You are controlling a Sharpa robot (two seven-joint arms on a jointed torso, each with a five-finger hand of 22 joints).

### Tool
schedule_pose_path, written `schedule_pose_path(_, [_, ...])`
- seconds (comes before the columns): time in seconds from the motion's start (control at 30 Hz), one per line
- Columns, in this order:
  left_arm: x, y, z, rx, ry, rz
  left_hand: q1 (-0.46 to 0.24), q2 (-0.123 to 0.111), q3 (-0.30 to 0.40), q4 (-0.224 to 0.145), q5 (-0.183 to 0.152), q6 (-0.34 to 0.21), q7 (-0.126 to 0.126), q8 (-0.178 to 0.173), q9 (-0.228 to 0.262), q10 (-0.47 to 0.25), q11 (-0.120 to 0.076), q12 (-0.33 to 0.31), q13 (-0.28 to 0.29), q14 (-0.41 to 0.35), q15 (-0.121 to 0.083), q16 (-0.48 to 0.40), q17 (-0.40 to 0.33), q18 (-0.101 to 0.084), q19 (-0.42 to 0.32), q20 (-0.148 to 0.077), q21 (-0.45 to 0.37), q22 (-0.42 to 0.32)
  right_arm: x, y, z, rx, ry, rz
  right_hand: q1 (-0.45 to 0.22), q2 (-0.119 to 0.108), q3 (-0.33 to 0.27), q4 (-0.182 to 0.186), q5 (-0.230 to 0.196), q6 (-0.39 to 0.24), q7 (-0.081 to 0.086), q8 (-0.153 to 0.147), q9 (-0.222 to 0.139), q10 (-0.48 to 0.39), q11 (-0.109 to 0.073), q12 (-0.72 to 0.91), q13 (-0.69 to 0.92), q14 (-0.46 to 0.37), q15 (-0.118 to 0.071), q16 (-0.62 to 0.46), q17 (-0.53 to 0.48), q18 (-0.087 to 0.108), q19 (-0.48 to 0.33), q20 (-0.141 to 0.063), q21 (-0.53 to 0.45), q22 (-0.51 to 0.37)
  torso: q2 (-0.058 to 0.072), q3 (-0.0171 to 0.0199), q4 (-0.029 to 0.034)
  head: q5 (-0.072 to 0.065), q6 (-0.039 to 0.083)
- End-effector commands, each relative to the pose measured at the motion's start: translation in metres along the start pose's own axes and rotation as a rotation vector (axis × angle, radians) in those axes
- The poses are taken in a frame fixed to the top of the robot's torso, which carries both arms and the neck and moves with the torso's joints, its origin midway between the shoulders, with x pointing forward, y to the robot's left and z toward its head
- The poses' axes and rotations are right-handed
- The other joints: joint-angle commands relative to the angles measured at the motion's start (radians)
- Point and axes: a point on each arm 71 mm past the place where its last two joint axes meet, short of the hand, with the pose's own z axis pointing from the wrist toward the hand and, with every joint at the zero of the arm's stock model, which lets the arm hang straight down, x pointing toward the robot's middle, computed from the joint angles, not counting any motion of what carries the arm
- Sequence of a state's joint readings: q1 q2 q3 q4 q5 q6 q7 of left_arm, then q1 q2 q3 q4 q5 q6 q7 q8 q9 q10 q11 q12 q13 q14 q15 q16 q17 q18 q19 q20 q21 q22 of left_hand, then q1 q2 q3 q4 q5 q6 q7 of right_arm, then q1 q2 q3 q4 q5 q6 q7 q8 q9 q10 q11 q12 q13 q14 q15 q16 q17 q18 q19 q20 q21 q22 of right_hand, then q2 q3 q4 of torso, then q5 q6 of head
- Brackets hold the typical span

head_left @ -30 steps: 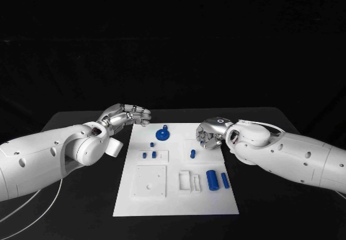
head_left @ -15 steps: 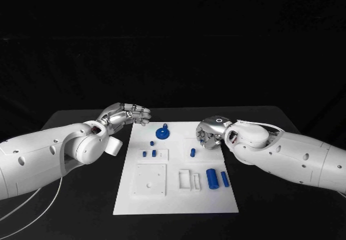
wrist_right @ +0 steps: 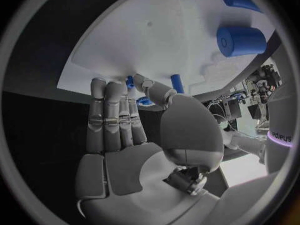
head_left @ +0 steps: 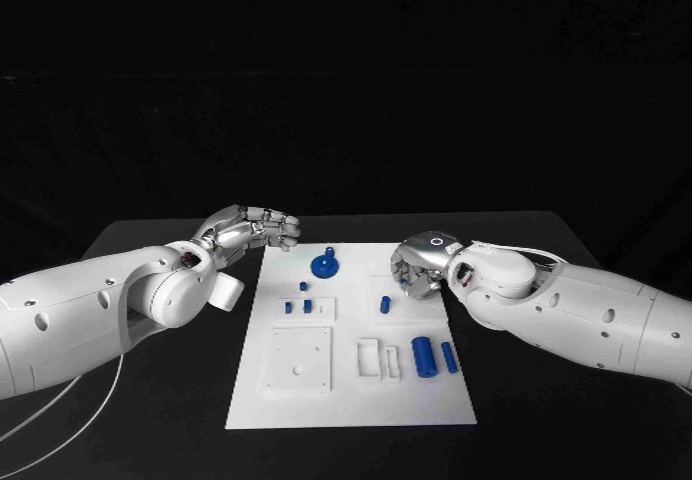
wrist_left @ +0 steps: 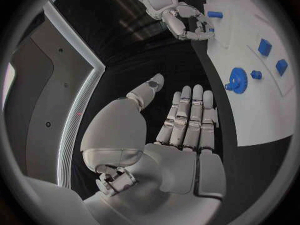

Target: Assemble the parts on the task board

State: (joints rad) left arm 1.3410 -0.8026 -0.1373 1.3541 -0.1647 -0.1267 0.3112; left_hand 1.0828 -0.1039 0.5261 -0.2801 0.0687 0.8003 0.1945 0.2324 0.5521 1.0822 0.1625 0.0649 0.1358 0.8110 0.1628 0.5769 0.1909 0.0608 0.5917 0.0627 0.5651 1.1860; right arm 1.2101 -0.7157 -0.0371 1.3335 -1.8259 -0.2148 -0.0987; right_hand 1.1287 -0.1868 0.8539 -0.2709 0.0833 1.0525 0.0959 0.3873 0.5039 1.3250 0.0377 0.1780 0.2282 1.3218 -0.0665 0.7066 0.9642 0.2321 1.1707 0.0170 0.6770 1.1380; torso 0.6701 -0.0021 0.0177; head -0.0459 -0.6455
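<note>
A: Black table [head_left: 159, 250], dark room behind, white task board [head_left: 353, 400] in the middle. Where are the hands?

B: Both hang at the board's far end. Left hand [head_left: 254, 229] just off the far left corner, fingers curled in, nothing in them. In its wrist view the fingers lie side by side, thumb apart.

A: Right hand [head_left: 420, 266]?

B: Over the board's right edge, fingers curled loosely; its wrist view shows them straight and close together, thumb bent across, holding a small blue part. Judging by that, only the right hand has a part yet.

A: Nearest part?

B: Small blue peg [head_left: 385, 305], standing upright, long axis vertical. From the right hand it lies about 8 o'clock, near. The left hand is well apart from it, so I'd say the right arm takes it.

A: Other parts?

B: Blue gear [head_left: 327, 266] at the far middle, between the hands. Large blue cylinder [head_left: 424, 357] and a thinner blue rod [head_left: 449, 359] lie flat beside each other, long axes toward 12 o'clock.

A: Any writing?

B: A word on the right arm in its wrist view, too small and turned to read surely.
</note>
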Motion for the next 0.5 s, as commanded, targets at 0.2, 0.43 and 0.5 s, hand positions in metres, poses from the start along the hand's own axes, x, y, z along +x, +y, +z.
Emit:
schedule_pose_path(0.2, [0.001, -0.001, 0.001, 0.010, 0.006, -0.009, -0.003, 0.007, -0.006, -0.002, 0.004, -0.006, -0.001, -0.001, -0.002, -0.003, 0.002, 0.002, -0.003, 0.008, -0.002, -0.007, 0.002, 0.009, 0.007, -0.002, -0.007, 0.002, -0.001, -0.005, -0.001, 0.015, 0.011, -0.014, 0.008, -0.004, 0.010, 0.002, 0.011, 0.009, -0.001, 0.004, 0.006, 0.025, -0.008, 0.006, 0.085, 0.001, -0.010, 0.010, 0.003, 0.030, 0.008, -0.001, 0.007, 0.003, 0.000, -0.0011, 0.0006, 0.001, 0.001])
schedule_pose_path(0.43, [0.001, -0.001, 0.002, 0.009, 0.010, -0.003, -0.002, 0.005, -0.006, -0.004, 0.007, -0.009, 0.000, 0.000, -0.003, -0.005, 0.003, 0.002, -0.005, 0.008, -0.002, -0.010, 0.003, 0.009, 0.008, -0.002, -0.008, 0.002, -0.017, -0.012, 0.002, 0.041, -0.010, 0.022, 0.007, -0.005, 0.012, 0.004, 0.014, 0.010, -0.001, 0.004, 0.008, 0.025, -0.008, 0.006, 0.087, 0.001, -0.011, 0.011, 0.004, 0.030, 0.009, -0.001, 0.007, 0.004, 0.000, -0.0012, 0.0000, 0.004, 0.006])
schedule_pose_path(0.5, [0.001, -0.001, 0.002, 0.009, 0.009, -0.002, -0.002, 0.005, -0.006, -0.004, 0.007, -0.009, 0.000, 0.000, -0.003, -0.005, 0.003, 0.002, -0.006, 0.008, -0.002, -0.011, 0.003, 0.009, 0.008, -0.002, -0.009, 0.002, -0.020, -0.014, 0.002, 0.050, -0.001, 0.037, 0.006, -0.005, 0.013, 0.004, 0.014, 0.009, -0.001, 0.004, 0.008, 0.025, -0.008, 0.006, 0.088, 0.001, -0.011, 0.011, 0.004, 0.030, 0.009, -0.001, 0.007, 0.004, 0.000, -0.0009, -0.0001, 0.006, 0.005])
